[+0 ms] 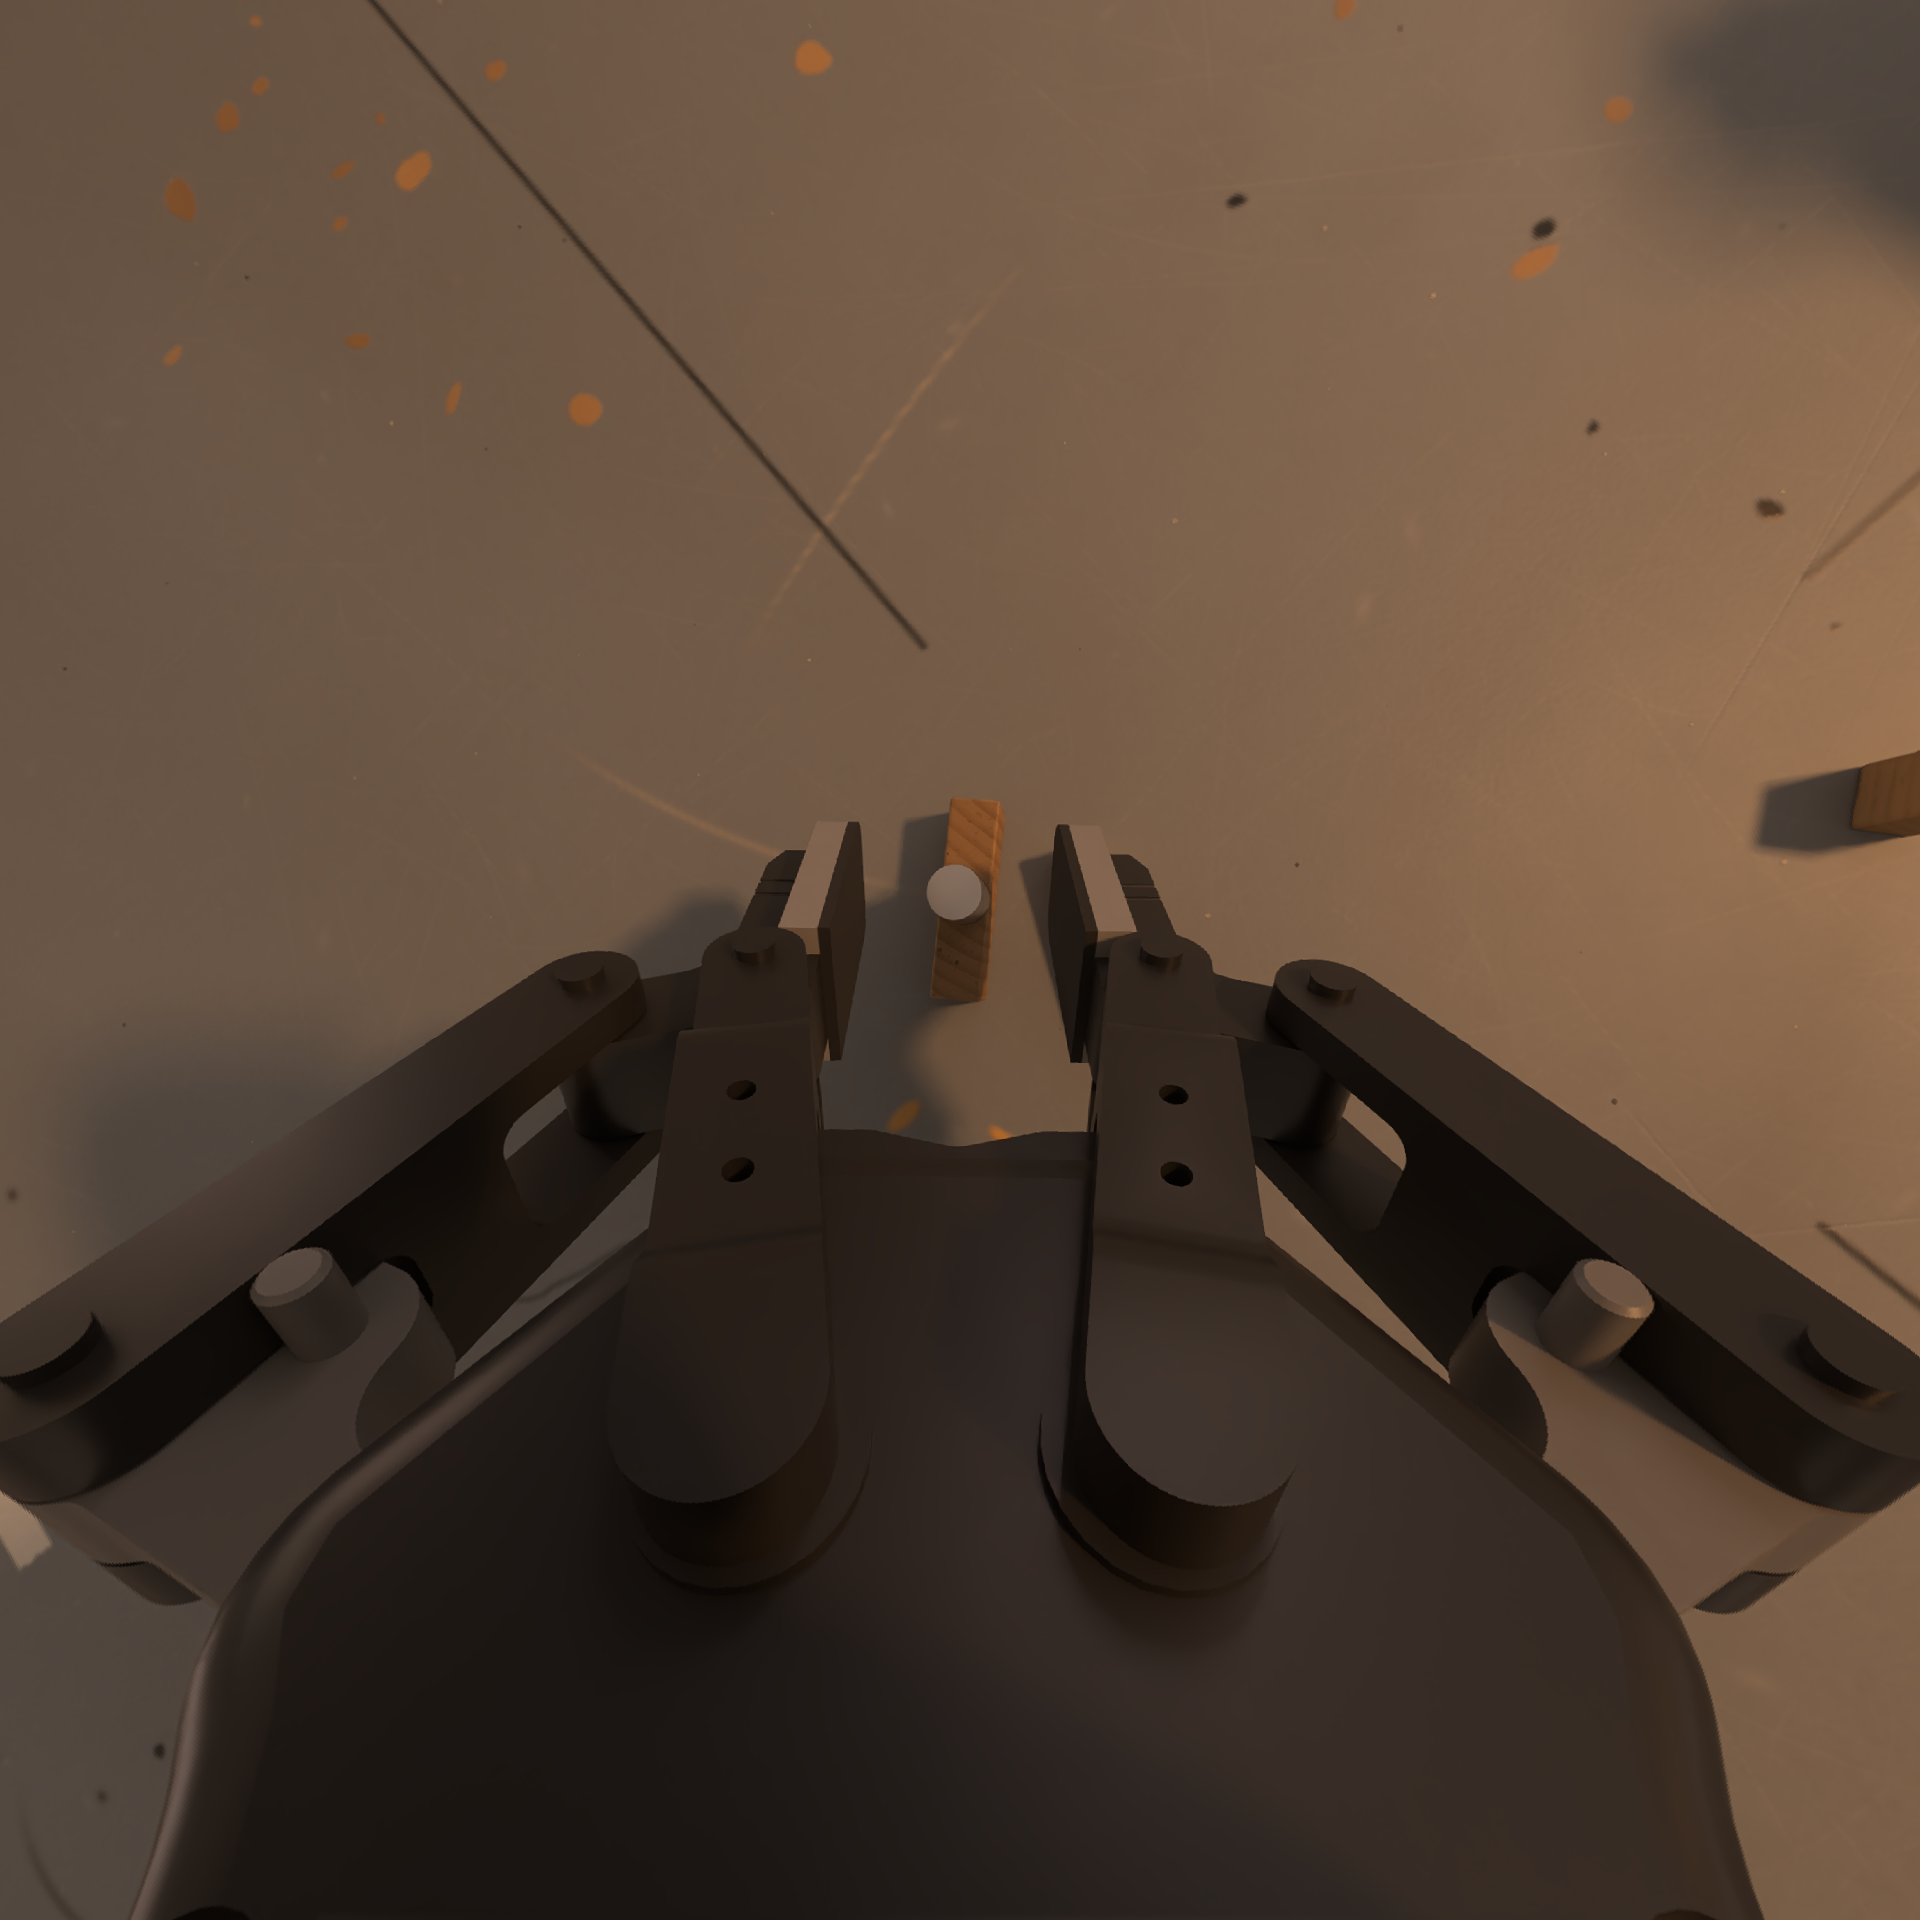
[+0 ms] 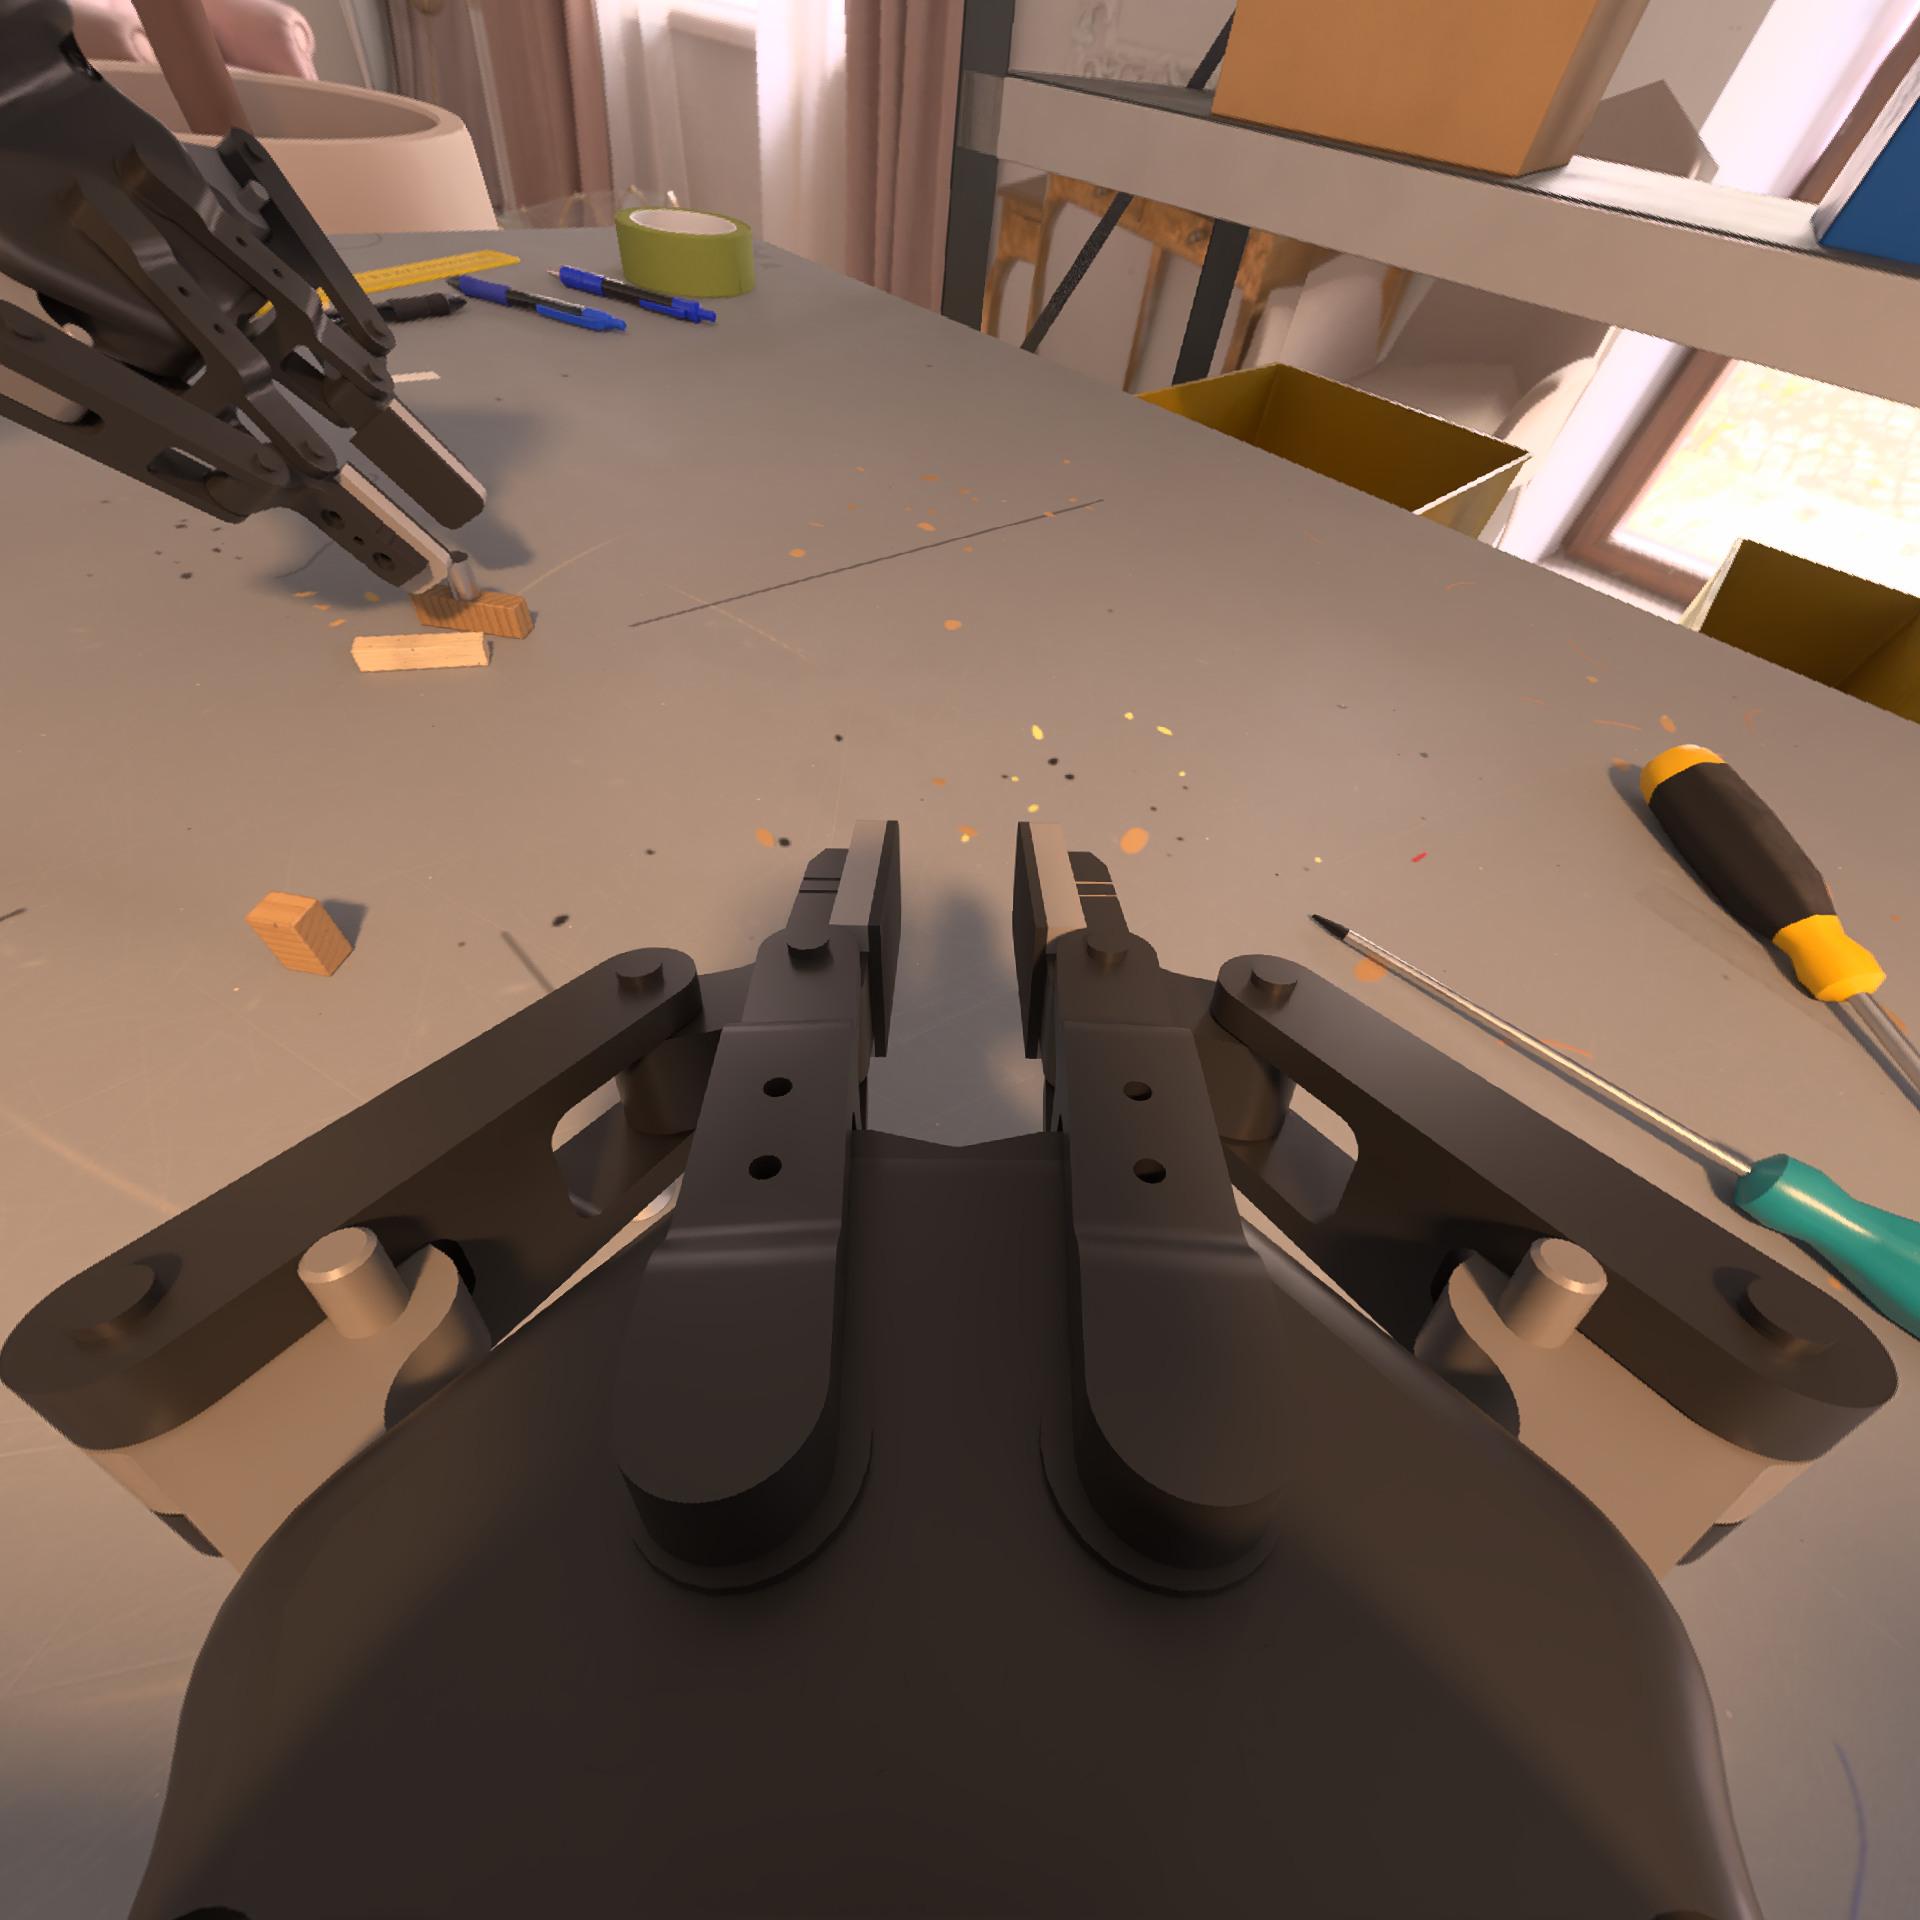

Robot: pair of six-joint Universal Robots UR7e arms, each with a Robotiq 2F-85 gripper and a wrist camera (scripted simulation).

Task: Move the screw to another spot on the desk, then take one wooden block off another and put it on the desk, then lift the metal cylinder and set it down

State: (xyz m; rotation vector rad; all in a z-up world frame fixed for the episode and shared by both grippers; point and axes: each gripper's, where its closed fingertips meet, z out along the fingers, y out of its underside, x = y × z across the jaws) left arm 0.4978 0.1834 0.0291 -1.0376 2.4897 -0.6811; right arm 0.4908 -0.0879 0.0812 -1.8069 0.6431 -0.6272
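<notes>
Metal cylinder [image 1: 956,890]: small, grey, upright on the orange-brown wooden block [image 1: 968,900] lying flat on the desk [image 1: 1247,520]; seen end-on in the left wrist view, so its height is hidden there.
Left gripper [image 1: 957,883]: fingers apart, one on each side of cylinder and block, not touching either; in the right wrist view one fingertip [image 2: 442,551] stands just beside the cylinder [image 2: 460,578].
Other blocks: pale block [image 2: 420,652] flat, just beside the orange-brown block [image 2: 476,613]; a short block [image 2: 301,932] well apart, nearer the right gripper. A block [image 1: 1889,807] is cut off at the edge of the left wrist view.
Right gripper [image 2: 958,894]: fingers apart, nothing between them, low over bare desk.
Screw: cannot make it out in either view.
Writing: yellow ruler [image 2: 436,268] bears marks, too small to read.
Desk: grey, scratched, flecked with orange, yellow and black paint; one long dark line across it.
Desk items: two blue pens [image 2: 634,293], green tape roll [image 2: 686,249], black-and-yellow screwdriver [image 2: 1756,868], teal screwdriver [image 2: 1829,1210] cut off at the frame edge.
Room: metal shelving with a cardboard box [image 2: 1423,73], yellow bins [image 2: 1340,436], curtains, window.
</notes>
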